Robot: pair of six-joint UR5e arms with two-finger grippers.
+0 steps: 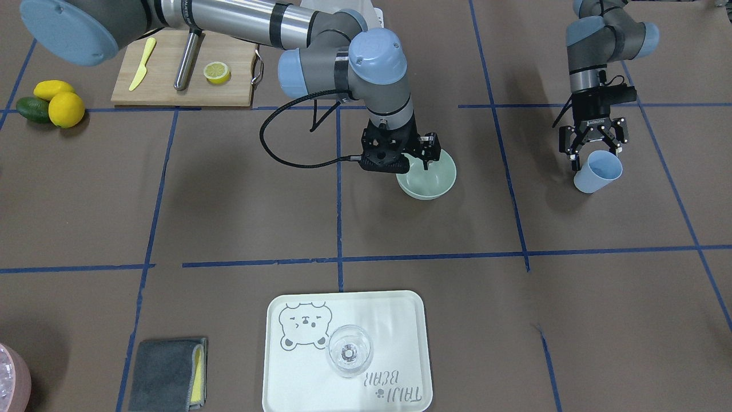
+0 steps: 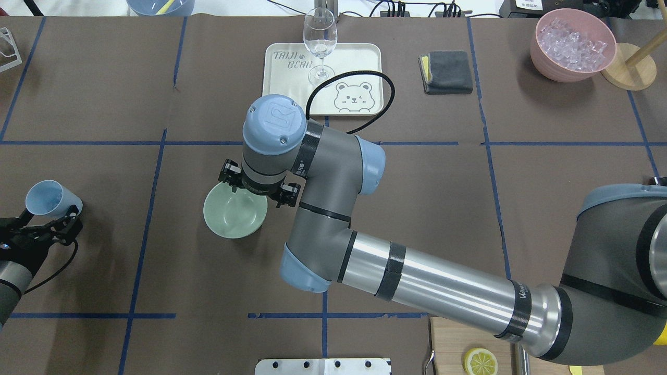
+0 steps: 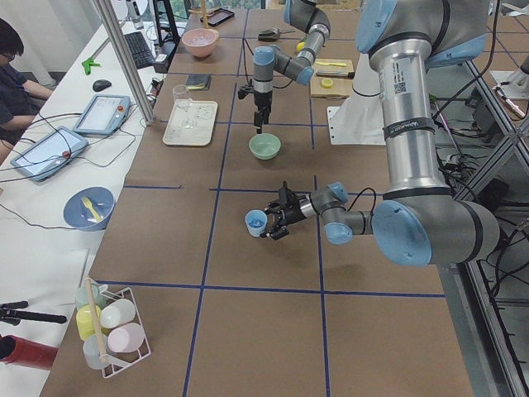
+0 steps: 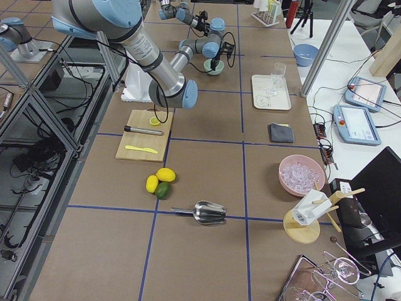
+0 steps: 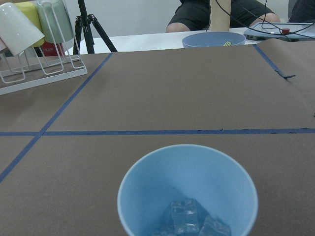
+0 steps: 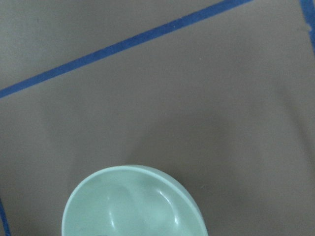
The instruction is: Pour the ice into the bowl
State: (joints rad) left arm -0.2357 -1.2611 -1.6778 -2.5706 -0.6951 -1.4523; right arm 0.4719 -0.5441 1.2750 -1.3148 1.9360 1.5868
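The pale sage-green bowl stands on the brown table near its middle; it also shows in the overhead view and the right wrist view, and looks empty. My right gripper points down at the bowl's rim, with its fingers above it. It does not grip the rim. My left gripper is open around a light blue cup, well off to the bowl's side. A few clear ice cubes lie in the cup.
A pink container of ice stands at a far corner. A white bear tray carries a wine glass. A grey cloth, a cutting board with a lemon half, whole fruit and a metal scoop lie around.
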